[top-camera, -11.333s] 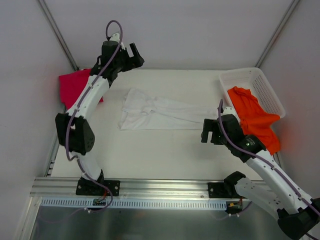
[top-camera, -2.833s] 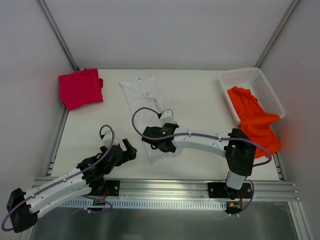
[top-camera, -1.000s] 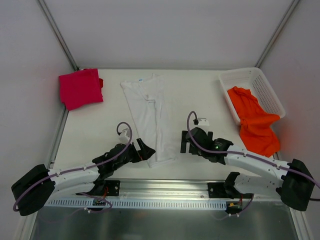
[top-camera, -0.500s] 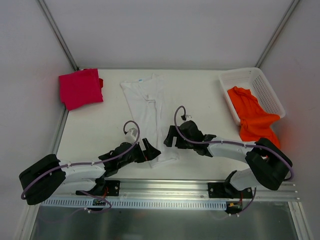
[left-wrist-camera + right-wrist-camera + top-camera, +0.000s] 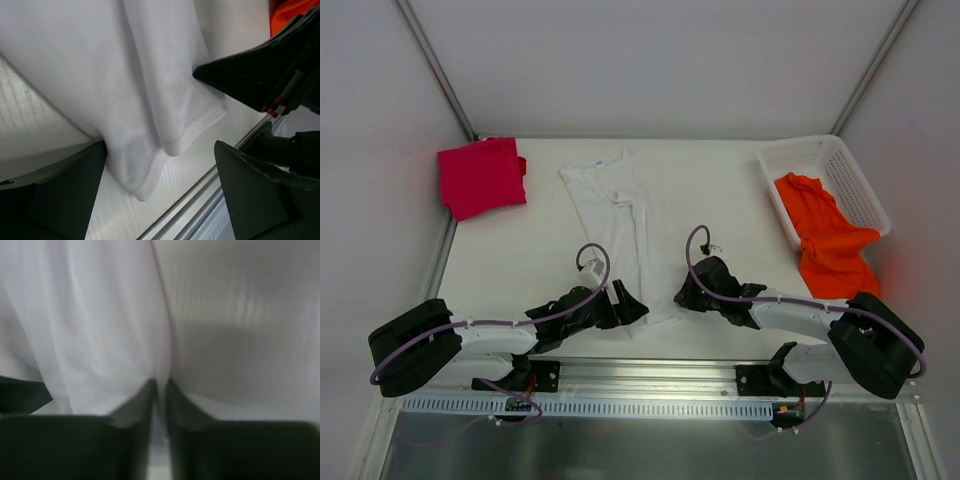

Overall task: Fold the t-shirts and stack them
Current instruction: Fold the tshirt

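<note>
In the top view, the white t-shirt [image 5: 620, 215] lies as a long narrow strip. Its long axis runs from the neck at the far side to a hem near the table's [image 5: 720, 190] near edge. The left gripper [image 5: 632, 305] sits at the hem's left corner and the right gripper [image 5: 682, 297] at its right edge, each arm nearest its own side. The magenta t-shirt [image 5: 480, 177] lies folded at the far left, well apart. The orange t-shirt [image 5: 830, 240] spills out of the basket [image 5: 855, 175] at the far right.

In the left wrist view, the left fingers [image 5: 65, 190] stand wide apart and released. The hem corner lies flat between them, touching one finger and apart from the other.

The right wrist view is blurred. The right fingers [image 5: 135, 410] are drawn almost together and the shirt's right edge runs straight into the slit, so we judge them clenched on it. Cloth stretches ahead and to the left, with bare table to the right.

We judge the next fold carries the hem along that long axis towards the neck, and it turns on the left jaws closing first.
</note>
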Controlling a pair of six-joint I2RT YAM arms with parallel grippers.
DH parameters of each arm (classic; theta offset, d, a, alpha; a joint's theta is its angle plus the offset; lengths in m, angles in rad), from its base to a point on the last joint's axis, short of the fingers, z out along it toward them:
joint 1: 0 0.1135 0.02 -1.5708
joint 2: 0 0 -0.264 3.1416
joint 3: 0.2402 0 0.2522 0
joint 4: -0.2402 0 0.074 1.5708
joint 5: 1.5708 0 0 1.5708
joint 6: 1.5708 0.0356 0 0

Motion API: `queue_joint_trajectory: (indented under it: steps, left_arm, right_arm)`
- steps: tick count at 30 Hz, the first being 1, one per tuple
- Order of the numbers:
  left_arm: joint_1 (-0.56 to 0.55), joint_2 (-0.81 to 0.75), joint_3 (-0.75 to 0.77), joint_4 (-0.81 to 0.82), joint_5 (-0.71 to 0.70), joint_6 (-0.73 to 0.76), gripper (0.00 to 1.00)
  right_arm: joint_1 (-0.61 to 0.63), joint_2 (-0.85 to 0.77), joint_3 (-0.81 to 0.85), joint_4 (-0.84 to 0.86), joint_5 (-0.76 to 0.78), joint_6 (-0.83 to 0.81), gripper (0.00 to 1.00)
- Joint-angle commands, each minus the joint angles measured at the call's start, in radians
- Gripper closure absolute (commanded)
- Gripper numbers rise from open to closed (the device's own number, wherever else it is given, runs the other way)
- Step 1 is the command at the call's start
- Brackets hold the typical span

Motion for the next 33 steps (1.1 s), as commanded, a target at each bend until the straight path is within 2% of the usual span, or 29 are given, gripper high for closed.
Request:
queue_joint_trajectory:
  steps: [1,2,4,5,8,9,11,12,14,17,19,22,24,25,26,28,29,33]
  left_arm:
    - [-0.016,0.025,0.005,-0.033,-0.030,-0.028,0.13]
    - [-0.017,0.028,0.005,-0.035,-0.033,-0.031,0.21]
    - [-0.022,0.039,0.013,-0.040,-0.036,-0.031,0.27]
    - [-0.023,0.041,0.017,-0.041,-0.036,-0.031,0.35]
    - [-0.031,0.058,0.034,-0.052,-0.035,-0.028,0.48]
    - [-0.032,0.067,0.037,-0.052,-0.032,-0.026,0.63]
    - [-0.037,0.073,0.048,-0.061,-0.033,-0.025,0.75]
    - [-0.039,0.079,0.051,-0.069,-0.033,-0.026,0.90]
    - [-0.040,0.078,0.070,-0.116,-0.038,-0.022,1.00]
    - [-0.040,0.029,0.093,-0.190,-0.048,0.007,1.00]
    - [-0.040,-0.019,0.116,-0.317,-0.051,0.035,1.00]
    - [-0.040,-0.199,0.137,-0.550,-0.077,0.076,1.00]
    - [-0.040,-0.296,0.133,-0.659,-0.088,0.084,1.00]
    - [-0.040,-0.348,0.125,-0.764,-0.091,0.089,1.00]
    - [-0.040,-0.452,0.123,-0.814,-0.094,0.092,1.00]
    - [-0.040,-0.552,0.119,-0.964,-0.107,0.090,1.00]
    - [-0.040,-0.641,0.119,-1.007,-0.111,0.086,1.00]
    - [-0.040,-0.784,0.110,-1.138,-0.122,0.069,1.00]
  right_arm:
    - [0.010,-0.057,-0.050,-0.145,0.058,0.054,0.95]
    - [0.016,-0.068,-0.050,-0.151,0.067,0.059,0.99]
    - [0.034,-0.088,-0.050,-0.206,0.098,0.064,0.99]
    - [0.039,-0.091,-0.049,-0.217,0.105,0.065,0.99]
    - [0.059,-0.087,-0.050,-0.225,0.119,0.073,1.00]
    - [0.066,-0.080,-0.050,-0.216,0.119,0.081,1.00]
    - [0.079,-0.056,-0.041,-0.210,0.119,0.087,0.99]
    - [0.094,-0.048,-0.034,-0.205,0.121,0.094,0.99]
    - [0.131,-0.021,-0.011,-0.220,0.135,0.108,0.99]
    - [0.225,-0.007,0.005,-0.245,0.223,0.198,1.00]
    - [0.289,0.010,0.025,-0.251,0.276,0.268,1.00]
    - [0.428,0.073,0.091,-0.329,0.323,0.355,0.99]
    - [0.480,0.120,0.126,-0.372,0.358,0.393,0.99]
    - [0.505,0.137,0.164,-0.421,0.369,0.435,0.99]
    - [0.543,0.154,0.184,-0.446,0.375,0.450,1.00]
    - [0.576,0.203,0.238,-0.490,0.395,0.476,0.99]
    - [0.597,0.217,0.250,-0.510,0.397,0.489,0.99]
    - [0.608,0.266,0.284,-0.533,0.392,0.504,0.99]
